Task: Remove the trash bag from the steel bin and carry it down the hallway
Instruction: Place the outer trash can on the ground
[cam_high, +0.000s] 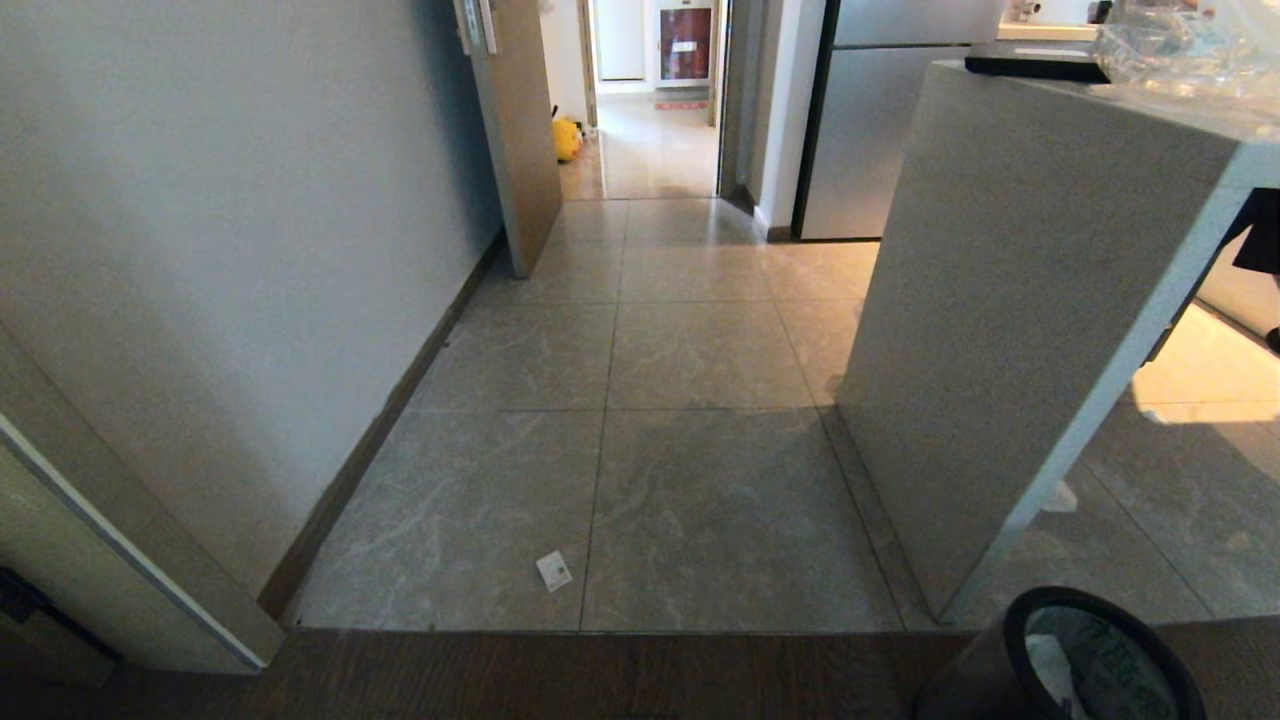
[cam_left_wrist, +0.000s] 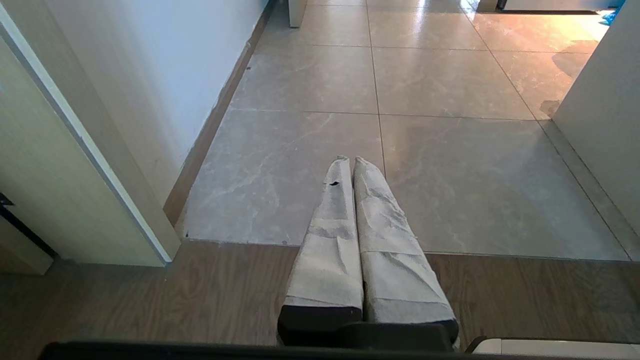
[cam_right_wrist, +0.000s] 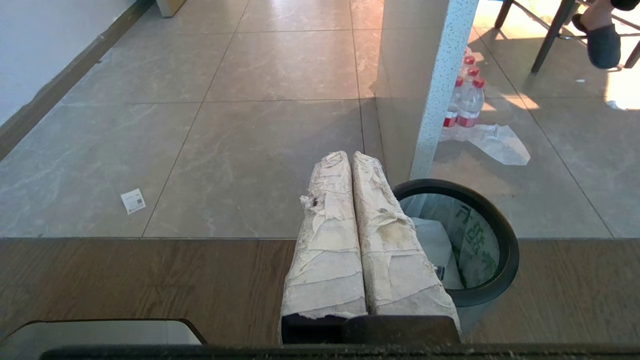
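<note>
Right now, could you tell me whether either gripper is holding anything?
Nothing: the left gripper and right gripper are shut on nothing, the trash bag in the steel bin.

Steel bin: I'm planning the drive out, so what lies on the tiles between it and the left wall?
In the head view, only a small paper scrap lies between the steel bin and the wall; otherwise bare tile.
</note>
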